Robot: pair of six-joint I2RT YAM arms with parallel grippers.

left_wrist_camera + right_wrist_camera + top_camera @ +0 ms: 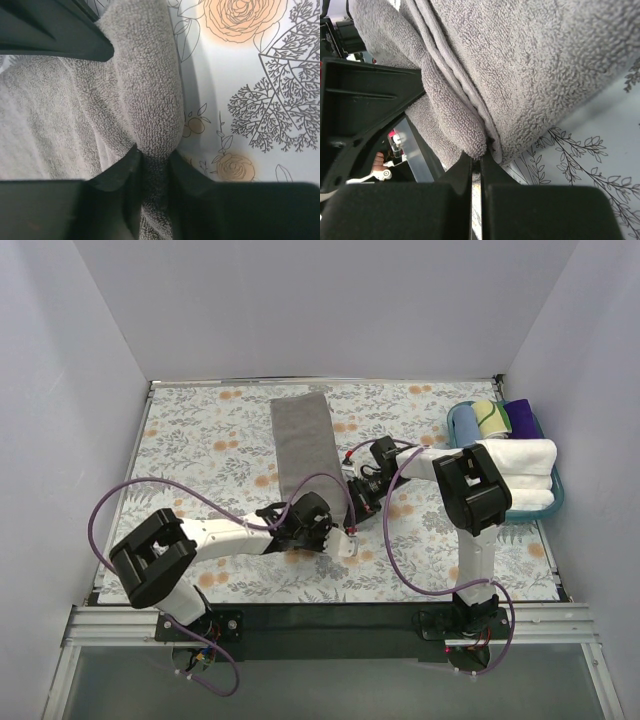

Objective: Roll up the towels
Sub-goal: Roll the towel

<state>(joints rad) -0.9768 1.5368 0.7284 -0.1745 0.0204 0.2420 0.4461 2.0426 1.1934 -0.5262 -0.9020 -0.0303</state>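
Observation:
A plain grey-brown towel (303, 440) lies as a long strip on the floral table cover, running from the back toward the middle. Its near end is bunched between the two grippers. My left gripper (318, 518) is shut on a pinched fold of the towel (150, 100), with its fingertips (122, 167) pressing the cloth on both sides. My right gripper (357, 505) is shut on the towel's folded edge (530, 65), its jaws nearly touching with the hem caught between them. The near end of the towel is hidden under the grippers in the top view.
A teal basket (556, 502) at the right edge holds rolled towels: white ones (520, 460), a blue one, a purple one and a yellow-green one. The floral covering (200, 440) spans the table. Walls enclose the left, back and right sides.

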